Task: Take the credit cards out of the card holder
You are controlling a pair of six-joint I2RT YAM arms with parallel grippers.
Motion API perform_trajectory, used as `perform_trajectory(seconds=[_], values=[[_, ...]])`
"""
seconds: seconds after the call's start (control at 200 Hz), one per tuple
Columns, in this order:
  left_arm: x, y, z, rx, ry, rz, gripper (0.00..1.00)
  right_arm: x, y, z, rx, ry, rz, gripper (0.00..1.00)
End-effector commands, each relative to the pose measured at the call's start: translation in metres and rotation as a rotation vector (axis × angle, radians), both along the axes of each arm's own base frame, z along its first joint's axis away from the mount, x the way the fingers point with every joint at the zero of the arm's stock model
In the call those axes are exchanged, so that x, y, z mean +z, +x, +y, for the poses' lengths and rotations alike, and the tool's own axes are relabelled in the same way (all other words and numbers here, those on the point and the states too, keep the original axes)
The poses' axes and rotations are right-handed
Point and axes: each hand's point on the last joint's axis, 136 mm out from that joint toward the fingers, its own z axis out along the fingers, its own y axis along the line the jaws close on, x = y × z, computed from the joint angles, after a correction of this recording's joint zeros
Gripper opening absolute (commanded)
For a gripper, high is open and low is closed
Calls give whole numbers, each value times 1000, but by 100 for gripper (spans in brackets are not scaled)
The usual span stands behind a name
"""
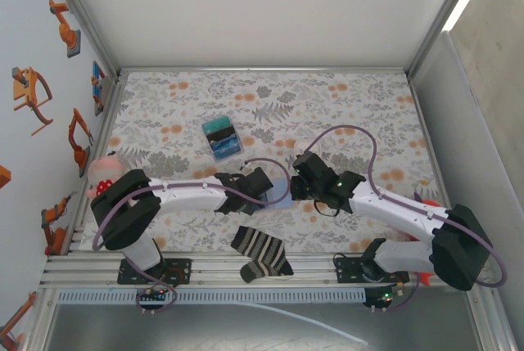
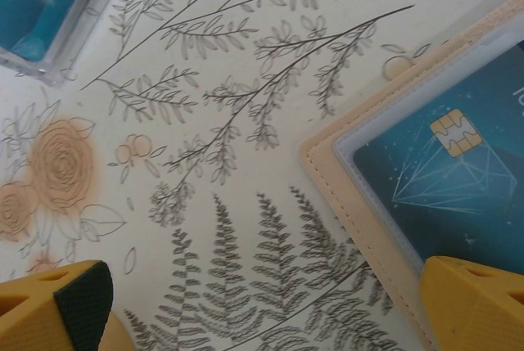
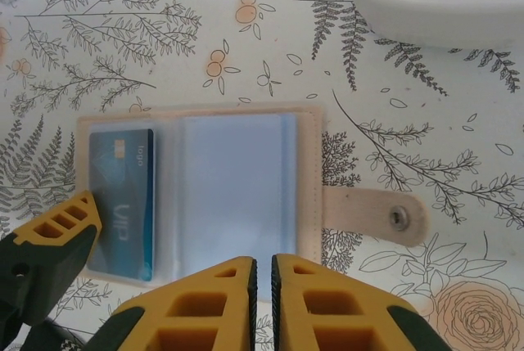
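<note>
Top external view: the left tool [image 1: 255, 184] sits left of centre on the table [image 1: 352, 105]; the left wrist view shows its fingers spread wide apart. The card holder [image 1: 280, 193] lies open and flat just beside it, at mid-width, nearer the table's near edge than its far edge. One teal credit card [image 3: 123, 195] occupies the sleeve on the left tool's side. The right tool [image 1: 301, 179] sits over the holder's opposite side, fingers closed together.

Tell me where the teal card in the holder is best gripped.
The card lies flat under a clear sleeve in the holder's left half, so pinch a thin edge, likely the outer long one, coming from the side where the open left gripper hovers. Where the sleeve opens is unclear.
</note>
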Motion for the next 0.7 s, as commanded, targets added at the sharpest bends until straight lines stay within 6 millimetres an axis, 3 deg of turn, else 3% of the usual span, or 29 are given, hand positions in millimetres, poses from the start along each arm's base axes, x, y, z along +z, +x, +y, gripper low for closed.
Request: perform_trajectory(seconds=[0.0, 0.351, 0.691], values=[[-5, -6, -17, -33, -46, 48, 97, 7, 3, 3, -7, 34, -6, 12], [23, -3, -12, -3, -100, -4, 97, -13, -3, 44, 64, 249, 144, 8], [-1, -5, -10, 50, -197, 76, 97, -30, -5, 64, 98, 300, 224, 8]])
